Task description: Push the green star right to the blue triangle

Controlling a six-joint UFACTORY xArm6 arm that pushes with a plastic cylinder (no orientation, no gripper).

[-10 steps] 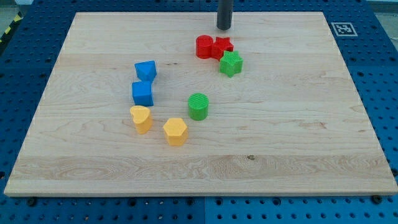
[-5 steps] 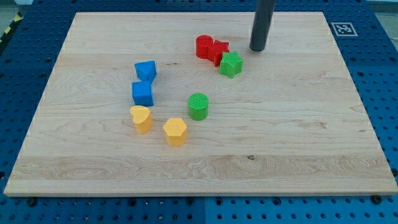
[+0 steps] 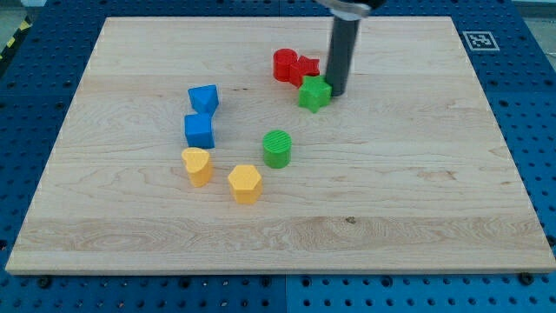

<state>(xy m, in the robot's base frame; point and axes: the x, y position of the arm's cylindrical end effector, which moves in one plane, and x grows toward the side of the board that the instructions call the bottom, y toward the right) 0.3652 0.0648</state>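
Touching the green star (image 3: 314,93) on its right side, my tip (image 3: 338,91) carries no end effector.

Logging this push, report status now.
My tip against green star's right side. Blue triangle left of centre. Red blocks just above star.

so my tip (image 3: 337,91) sits on the board's upper middle, the dark rod rising pretty much straight up from it and running out of the view's top edge, where a lighter collar just shows.
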